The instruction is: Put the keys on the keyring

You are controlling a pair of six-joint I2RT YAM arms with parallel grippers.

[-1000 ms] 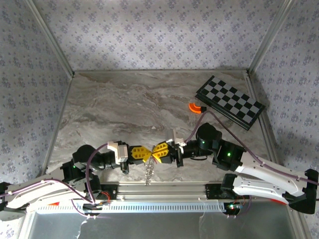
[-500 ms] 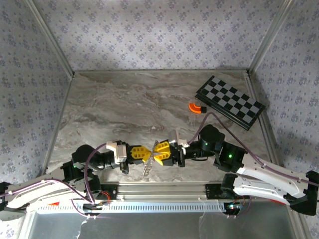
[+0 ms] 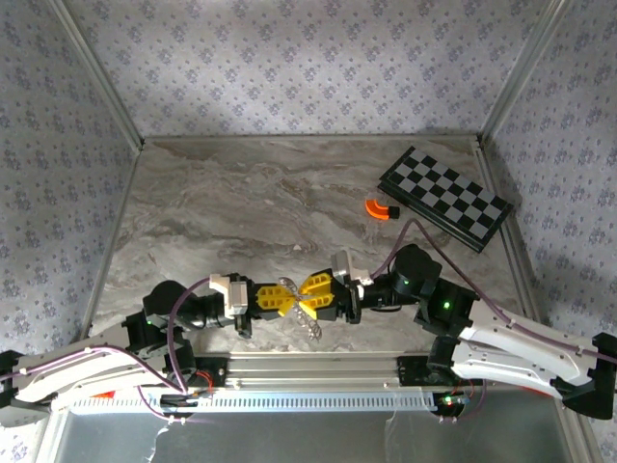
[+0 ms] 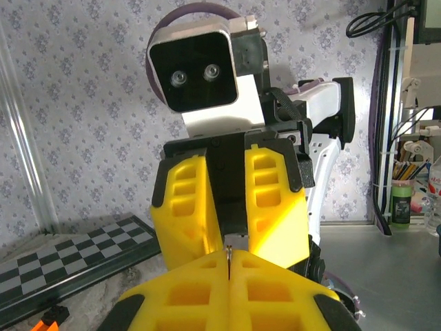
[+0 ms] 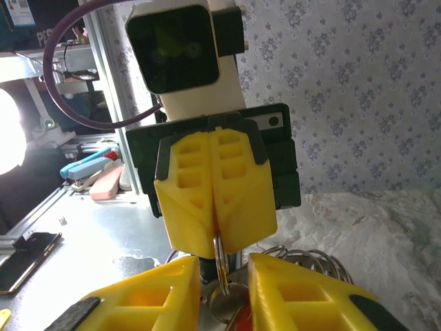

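High over the front of the table, my left gripper [image 3: 292,299] is shut on the rim of the keyring [image 3: 310,327], whose bunch of silver keys hangs below. In the left wrist view the thin ring edge [image 4: 228,254] sits pinched between my shut yellow fingers [image 4: 179,300]. My right gripper [image 3: 304,295] faces it tip to tip. In the right wrist view its jaws [image 5: 224,298] stand apart around the ring [image 5: 219,249]. The red-headed key [image 5: 239,321] hangs from the ring between them, beside silver loops [image 5: 313,262].
A black-and-white chequered board [image 3: 443,198] lies at the back right, with an orange curved piece [image 3: 379,209] just left of it. A metal rail [image 3: 318,365] runs along the table's front edge under the grippers. Patterned walls enclose the table.
Both grippers have shifted a little to the right. The hanging bunch of keys has swung from below the left fingers to below the right ones.
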